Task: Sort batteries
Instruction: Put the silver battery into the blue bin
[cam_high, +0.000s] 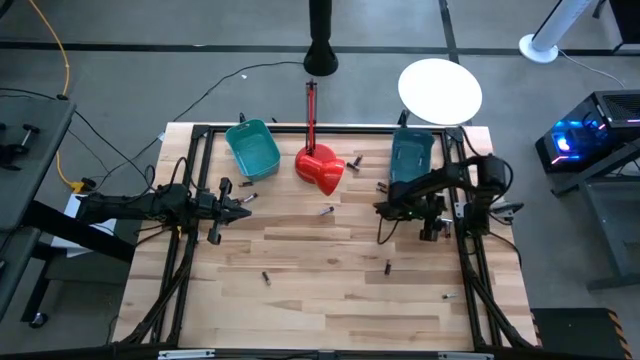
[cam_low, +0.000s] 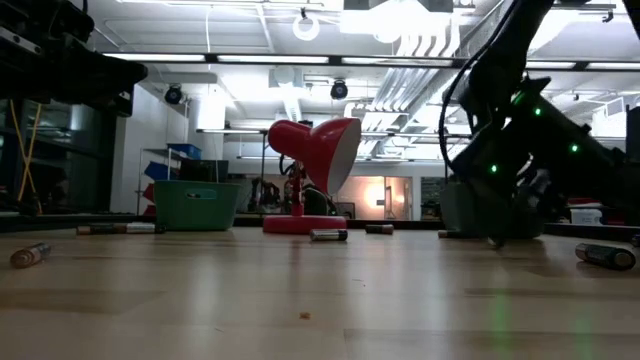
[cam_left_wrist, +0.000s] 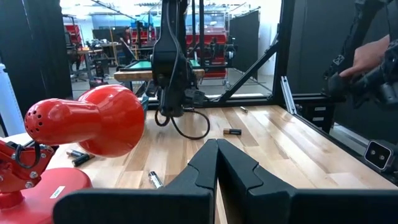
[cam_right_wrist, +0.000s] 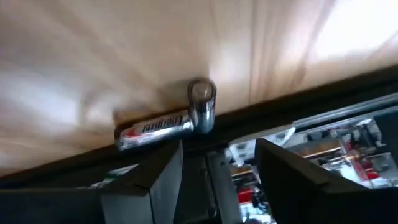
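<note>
So the right gripper (cam_right_wrist: 217, 163) is down low at the right side of the table (cam_high: 330, 290), just in front of the right teal bin (cam_high: 410, 155). Its fingers stand apart with a clear gap between them, and nothing is clamped in there. Right past the fingertips, two silver batteries (cam_right_wrist: 168, 127) lie touching each other in an L shape against the dark frame rail, one lengthwise and one end-on to the wrist camera. Hard to say from that blurry view whether the fingers touch them, looks like not.

The left gripper (cam_left_wrist: 217, 163) is parked over the left side of the table, fingers pressed together, holding nothing, pointing toward the red lamp (cam_high: 322, 168).

The rest of the batteries are scattered all over the wood: one in the middle near the lamp (cam_high: 327, 211), a couple toward the near edge (cam_high: 266, 277), one near the right frame (cam_high: 388, 266). The left teal bin (cam_high: 252, 147) sits at the far side, left of the lamp
</note>
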